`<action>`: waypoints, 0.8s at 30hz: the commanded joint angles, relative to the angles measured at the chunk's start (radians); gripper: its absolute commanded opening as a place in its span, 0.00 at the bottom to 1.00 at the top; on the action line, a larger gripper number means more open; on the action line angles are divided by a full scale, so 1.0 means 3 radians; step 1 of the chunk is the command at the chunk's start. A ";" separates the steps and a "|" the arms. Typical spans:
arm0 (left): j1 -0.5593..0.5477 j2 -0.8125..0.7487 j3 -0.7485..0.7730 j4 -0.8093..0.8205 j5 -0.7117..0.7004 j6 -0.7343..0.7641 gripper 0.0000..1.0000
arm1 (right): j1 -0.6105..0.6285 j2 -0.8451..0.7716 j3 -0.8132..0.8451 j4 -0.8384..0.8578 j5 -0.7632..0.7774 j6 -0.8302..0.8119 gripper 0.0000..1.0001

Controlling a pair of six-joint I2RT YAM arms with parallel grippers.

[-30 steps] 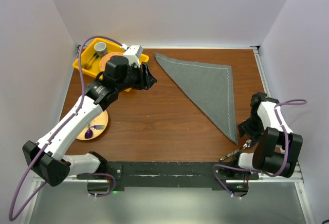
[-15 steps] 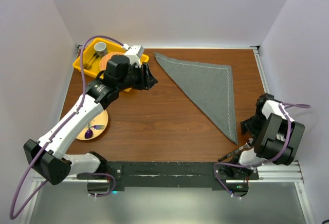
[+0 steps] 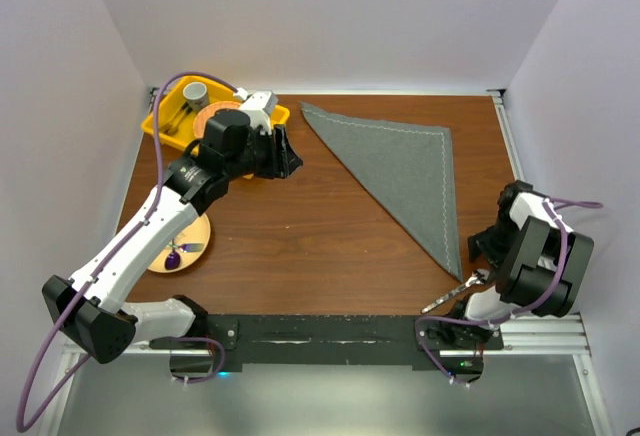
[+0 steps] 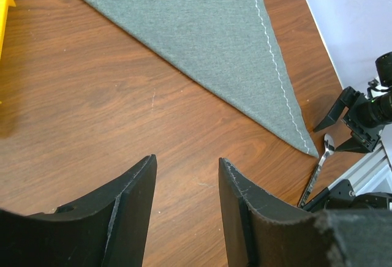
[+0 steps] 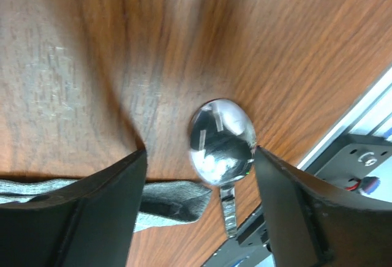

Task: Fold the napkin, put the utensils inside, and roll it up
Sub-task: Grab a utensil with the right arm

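Since the grey-green cloth napkin point(image 3: 400, 171) already lies folded into a triangle on the brown wooden table point(image 3: 300, 236), the step in hand looks to be lifting the shiny metal spoon point(image 5: 220, 139) so that it can go inside. The right gripper point(image 5: 197, 155) hangs low over the table with its two black fingers spread wide and nothing held. The spoon's bowl sits between them, nearer the finger on the right of the wrist view, and the handle runs back beneath the gripper toward the table's near edge. The napkin's sharp near corner lies by the other finger, close to the spoon's neck; whether cloth and metal touch I cannot tell.

To do this well, I judge the gripper should close on the neck or handle rather than the rounded bowl, which is slick and would likely slip out. Because the spoon lies flat, the fingertips should come down almost to the wood before closing. The finger by the cloth must not pinch the napkin's corner along with the metal, so shifting a little away from the cloth first would help.

The left gripper point(image 4: 187, 158) hovers above bare wood, jaws parted and empty. The napkin lies ahead of it and to its right, and the spoon is well apart from it.
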 commanded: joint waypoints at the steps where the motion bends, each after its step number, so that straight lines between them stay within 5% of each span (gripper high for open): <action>1: 0.0023 -0.0062 0.0122 -0.0023 -0.0041 0.0028 0.50 | -0.0008 0.0137 -0.0166 0.0361 0.0133 0.0256 0.73; 12: 0.0033 0.0045 0.0178 -0.0048 -0.0082 0.0048 0.50 | -0.0008 0.0776 0.0604 0.0572 -0.0108 0.0216 0.70; 24: 0.0140 -0.0374 -0.0353 0.0274 -0.0102 0.0104 0.50 | -0.0019 -0.0016 0.0504 -0.0383 0.0296 0.0093 0.97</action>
